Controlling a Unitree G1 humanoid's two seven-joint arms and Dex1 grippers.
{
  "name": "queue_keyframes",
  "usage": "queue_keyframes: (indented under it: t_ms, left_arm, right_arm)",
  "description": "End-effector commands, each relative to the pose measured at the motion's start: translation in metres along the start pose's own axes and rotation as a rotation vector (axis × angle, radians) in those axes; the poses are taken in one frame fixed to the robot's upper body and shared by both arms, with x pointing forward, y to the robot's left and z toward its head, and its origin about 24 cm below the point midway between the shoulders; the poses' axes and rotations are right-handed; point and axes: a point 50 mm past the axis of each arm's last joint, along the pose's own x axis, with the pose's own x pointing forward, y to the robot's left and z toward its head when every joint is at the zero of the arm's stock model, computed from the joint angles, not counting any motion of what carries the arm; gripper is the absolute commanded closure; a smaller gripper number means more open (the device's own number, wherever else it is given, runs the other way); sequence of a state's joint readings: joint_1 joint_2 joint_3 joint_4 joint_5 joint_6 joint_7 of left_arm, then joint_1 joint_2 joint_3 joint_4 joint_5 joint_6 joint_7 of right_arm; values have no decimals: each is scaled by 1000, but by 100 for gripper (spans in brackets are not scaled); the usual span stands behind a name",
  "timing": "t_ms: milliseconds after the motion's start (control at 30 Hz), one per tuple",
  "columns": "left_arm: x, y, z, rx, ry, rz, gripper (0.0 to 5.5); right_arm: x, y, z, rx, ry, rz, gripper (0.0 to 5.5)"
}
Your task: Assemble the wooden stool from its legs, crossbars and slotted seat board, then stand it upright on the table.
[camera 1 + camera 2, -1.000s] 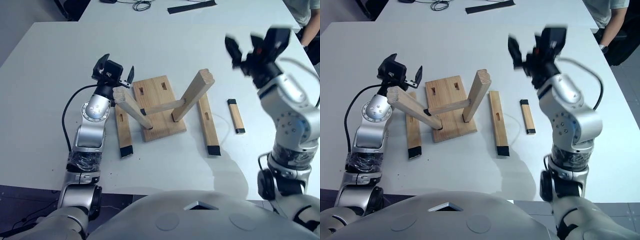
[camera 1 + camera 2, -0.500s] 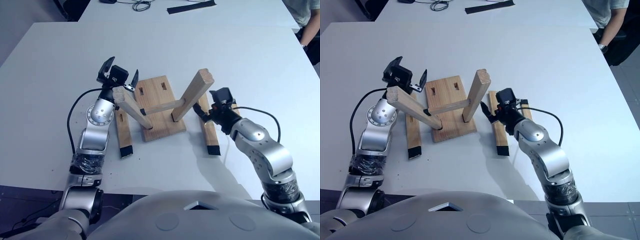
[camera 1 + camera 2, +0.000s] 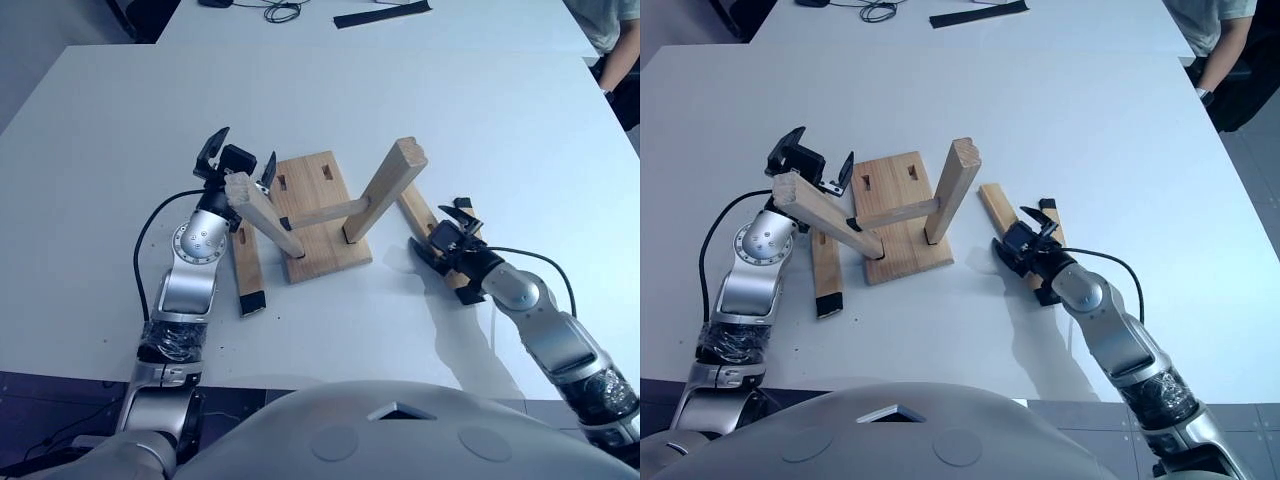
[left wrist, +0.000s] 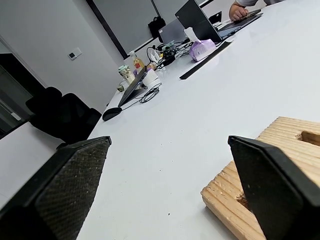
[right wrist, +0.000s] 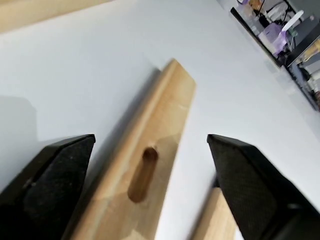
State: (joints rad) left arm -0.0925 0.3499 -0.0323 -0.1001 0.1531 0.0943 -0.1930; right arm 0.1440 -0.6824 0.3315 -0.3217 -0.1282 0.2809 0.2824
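Note:
The slotted seat board (image 3: pixel 322 170) lies flat on the white table (image 3: pixel 450 110). Two legs stand in it, the left one (image 3: pixel 262 212) leaning, the right one (image 3: pixel 385 190) more upright, with a crossbar (image 3: pixel 325 213) between them. My left gripper (image 3: pixel 243 158) is open at the top end of the left leg; its wrist view has the board's corner (image 4: pixel 270 150) beyond the fingers. My right gripper (image 3: pixel 438 226) is open, low over a loose slotted leg (image 5: pixel 145 170) that lies slanted on the table. A short crossbar (image 3: pixel 1048 212) lies beside it. Another loose leg (image 3: pixel 247 262) lies left of the board.
A second table behind carries a black strip (image 3: pixel 383 13) and cables (image 3: pixel 283 8). Laptops (image 4: pixel 200 20) and small items stand far off in the left wrist view. The table's near edge (image 3: pixel 330 375) runs just in front of the parts.
My right arm has come down from high above the table to the loose leg on the right, and that leg's near end has swung toward the short crossbar. The left gripper shifted slightly.

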Motion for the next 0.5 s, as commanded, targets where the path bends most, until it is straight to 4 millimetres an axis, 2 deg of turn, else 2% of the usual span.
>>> queue_keyframes:
  t_ms: [33,233,367,433,500]
  left_arm:
    - [-2,4,-1,22,3,11,116]
    - [-2,3,-3,33,7,-2,116]
    - [-1,5,-3,46,6,-16,116]
    - [1,4,-4,74,-3,-47,116]
    - [5,2,-3,107,-31,-88,116]
  right_arm:
    - [-7,-19,-24,-14,85,-43,135]
    - [-1,-40,-39,7,123,-150,135]
    - [-2,-40,-46,49,151,-184,135]
    - [-3,-37,-44,48,147,-183,135]
    - [-4,-34,-33,56,107,-170,135]
